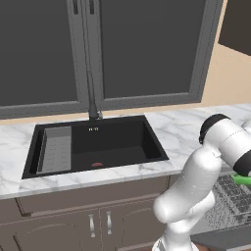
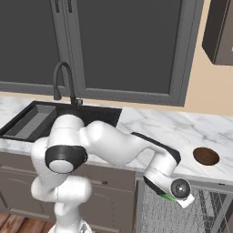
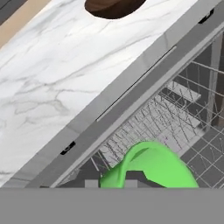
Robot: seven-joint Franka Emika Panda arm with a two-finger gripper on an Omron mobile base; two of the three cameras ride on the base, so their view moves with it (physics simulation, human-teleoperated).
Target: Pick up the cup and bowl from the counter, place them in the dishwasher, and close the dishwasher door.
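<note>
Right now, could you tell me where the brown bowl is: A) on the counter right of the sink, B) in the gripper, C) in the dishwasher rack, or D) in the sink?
A: the brown bowl sits on the marble counter, above the open dishwasher.

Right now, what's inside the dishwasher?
Grey wire racks show inside the open dishwasher. A green cup hangs over them, gripped by the pincer. The cup and arm cover part of the racks.
</note>
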